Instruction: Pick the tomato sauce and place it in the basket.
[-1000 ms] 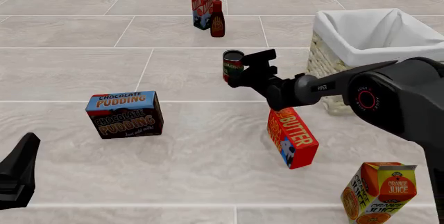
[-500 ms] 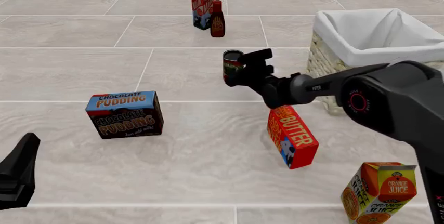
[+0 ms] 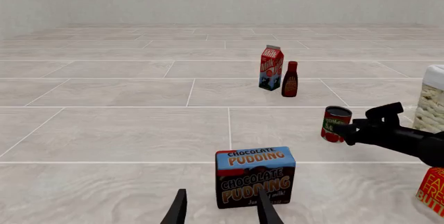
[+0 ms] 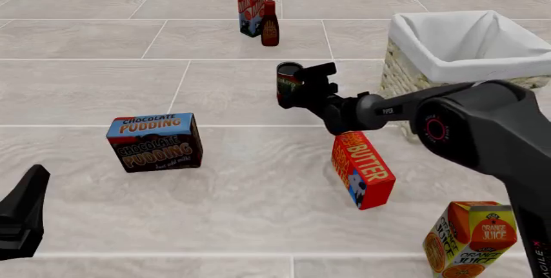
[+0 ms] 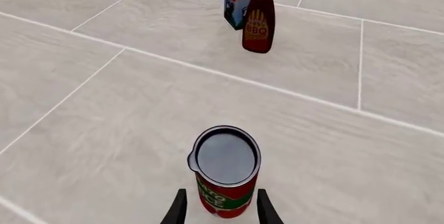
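The tomato sauce (image 4: 288, 82) stands upright on the bench (image 4: 258, 181), left of the basket (image 4: 456, 65), with free bench between them. The right gripper (image 4: 303, 86) reaches forward with its arm stretched low; its fingers (image 5: 179, 209) stand on both sides of the can's base, and I cannot tell if they press it. The left gripper (image 3: 220, 211) is low near the chocolate pudding box (image 4: 156, 142), fingers apart and holding nothing.

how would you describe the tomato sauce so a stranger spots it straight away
Start at the wicker basket on the table's right side. Just left of it is a small upright can, between the right gripper's fingers. Unlike the far bottle and carton, it is short metal with a dark top and red-green label.
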Available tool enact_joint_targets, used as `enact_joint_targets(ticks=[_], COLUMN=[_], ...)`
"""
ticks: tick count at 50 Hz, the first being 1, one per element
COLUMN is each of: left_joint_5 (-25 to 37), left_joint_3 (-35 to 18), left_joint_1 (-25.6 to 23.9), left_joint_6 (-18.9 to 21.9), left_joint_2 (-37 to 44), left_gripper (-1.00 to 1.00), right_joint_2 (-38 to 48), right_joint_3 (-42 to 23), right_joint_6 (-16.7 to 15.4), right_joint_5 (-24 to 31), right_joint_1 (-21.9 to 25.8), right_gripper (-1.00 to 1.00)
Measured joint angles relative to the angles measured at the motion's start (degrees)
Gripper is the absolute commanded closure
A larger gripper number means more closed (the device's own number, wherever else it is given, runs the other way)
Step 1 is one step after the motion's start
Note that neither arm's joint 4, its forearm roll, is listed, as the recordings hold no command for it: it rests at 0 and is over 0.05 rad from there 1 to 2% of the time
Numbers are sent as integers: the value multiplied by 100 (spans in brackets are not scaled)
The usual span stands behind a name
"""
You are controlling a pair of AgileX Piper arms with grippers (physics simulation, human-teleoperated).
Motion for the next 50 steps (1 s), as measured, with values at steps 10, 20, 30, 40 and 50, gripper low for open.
enact_joint_targets(ticks=[10, 20, 30, 40, 50], left_joint_5=[0, 0, 0, 0, 0], left_joint_3=[0, 0, 0, 0, 0], left_joint_1=[0, 0, 0, 0, 0], left_joint_6=[0, 0, 0, 0, 0], left_joint_2=[0, 0, 0, 0, 0], left_gripper=[-100, -100, -100, -100, -100], right_joint_2=[80, 183, 278, 342, 399], right_joint_3=[-117, -258, -378, -454, -538], right_joint_6=[26, 44, 88, 134, 150], right_joint_5=[61, 117, 153, 182, 223], right_joint_1=[7, 8, -12, -53, -42], right_gripper=[-100, -100, -100, -100, -100])
